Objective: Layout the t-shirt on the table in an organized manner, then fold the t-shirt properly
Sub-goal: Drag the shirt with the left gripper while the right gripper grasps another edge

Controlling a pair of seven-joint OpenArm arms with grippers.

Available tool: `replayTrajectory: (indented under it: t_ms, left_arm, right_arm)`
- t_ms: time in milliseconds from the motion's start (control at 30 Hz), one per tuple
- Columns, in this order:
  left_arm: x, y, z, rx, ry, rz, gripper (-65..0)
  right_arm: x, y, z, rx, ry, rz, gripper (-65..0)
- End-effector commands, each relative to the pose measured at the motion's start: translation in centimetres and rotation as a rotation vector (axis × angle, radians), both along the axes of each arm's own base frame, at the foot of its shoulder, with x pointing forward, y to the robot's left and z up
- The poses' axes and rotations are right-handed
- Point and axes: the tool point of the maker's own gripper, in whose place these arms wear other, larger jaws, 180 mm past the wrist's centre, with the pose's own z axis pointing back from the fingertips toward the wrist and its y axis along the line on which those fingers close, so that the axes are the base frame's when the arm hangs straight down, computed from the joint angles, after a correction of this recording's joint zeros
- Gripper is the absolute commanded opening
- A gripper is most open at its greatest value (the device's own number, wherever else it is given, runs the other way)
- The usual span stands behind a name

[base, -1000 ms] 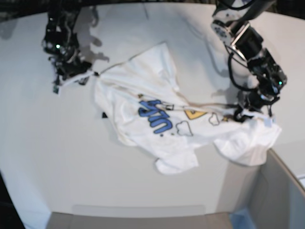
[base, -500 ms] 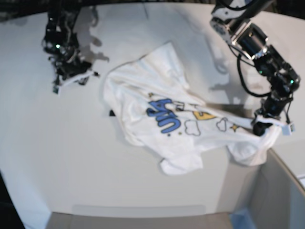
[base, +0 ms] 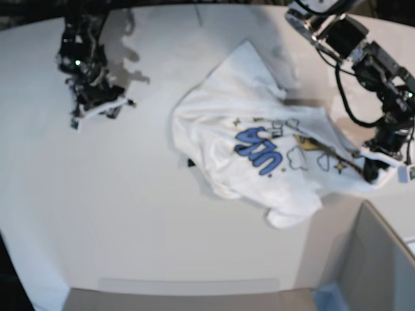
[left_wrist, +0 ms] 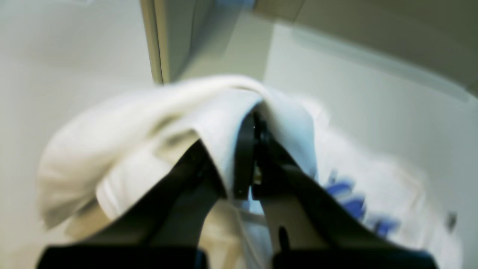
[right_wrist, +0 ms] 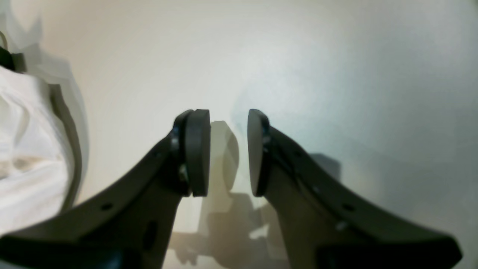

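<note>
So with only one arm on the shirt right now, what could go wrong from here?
1. The left gripper is shut on the t-shirt close to the grey box; pulling further could drag cloth over the box's edge.
2. The right gripper has its jaws open over bare table, apart from the shirt, so a one-sided pull may bunch the cloth rather than spread it.
3. The shirt lies crumpled, its print folded over; folding now would trap wrinkles.
</note>
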Motion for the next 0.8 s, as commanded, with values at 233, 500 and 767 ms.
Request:
replayTrajectory:
  t_ms: [233, 500, 767]
  left_arm:
    - [0.3, -1.7, 6.0, 0.097, -0.183, -0.056, -65.0]
    - [0.0, -1.1, 2.6, 0.043, -0.134, -0.045, -65.0]
    - [-1.1, -1.0, 1.1, 0.042, -0.094, -0.044, -65.0]
  right_arm:
    - [1.2, 7.3, 3.0, 0.003, -0.14, 0.36, -47.1]
    - [0.0, 12.4, 2.8, 0.054, -0.177, 0.601, -47.1]
    - [-2.6, 15.6, 0.7, 0.13, -0.116, 0.752, -46.8]
